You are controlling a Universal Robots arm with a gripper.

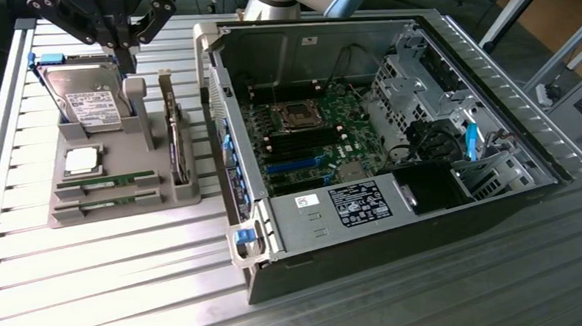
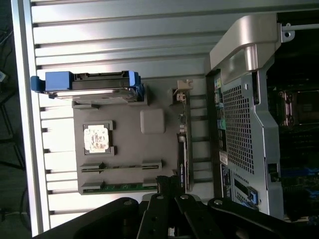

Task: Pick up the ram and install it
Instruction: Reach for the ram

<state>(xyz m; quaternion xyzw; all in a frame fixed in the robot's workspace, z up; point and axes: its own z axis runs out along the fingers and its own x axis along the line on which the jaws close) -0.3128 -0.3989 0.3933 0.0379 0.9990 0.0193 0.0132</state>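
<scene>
Two alike green ram sticks lie on edge in slots of a grey tray point(image 1: 123, 152); I cannot tell which one is the task's ram. One stick point(image 1: 105, 181) lies nearer the CPU. The other point(image 1: 104, 206) point(image 2: 127, 187) lies at the tray's outer end. My gripper point(image 1: 121, 45) point(image 2: 167, 183) hangs high above the tray, over its middle, shut with nothing between its fingers. In the wrist view its tips show close to the outer stick. The open PC case point(image 1: 388, 129) lies at the exterior view's right, with its motherboard point(image 1: 310, 136) exposed.
On the tray stand a hard drive point(image 1: 90, 102) point(image 2: 92, 84), a CPU point(image 1: 82, 160) point(image 2: 97, 139) and an upright card with a metal bracket point(image 1: 179, 149) point(image 2: 183, 144). The case's side wall point(image 1: 226, 136) point(image 2: 239, 124) rises right beside the tray. Everything rests on a slatted metal table point(image 1: 99, 274).
</scene>
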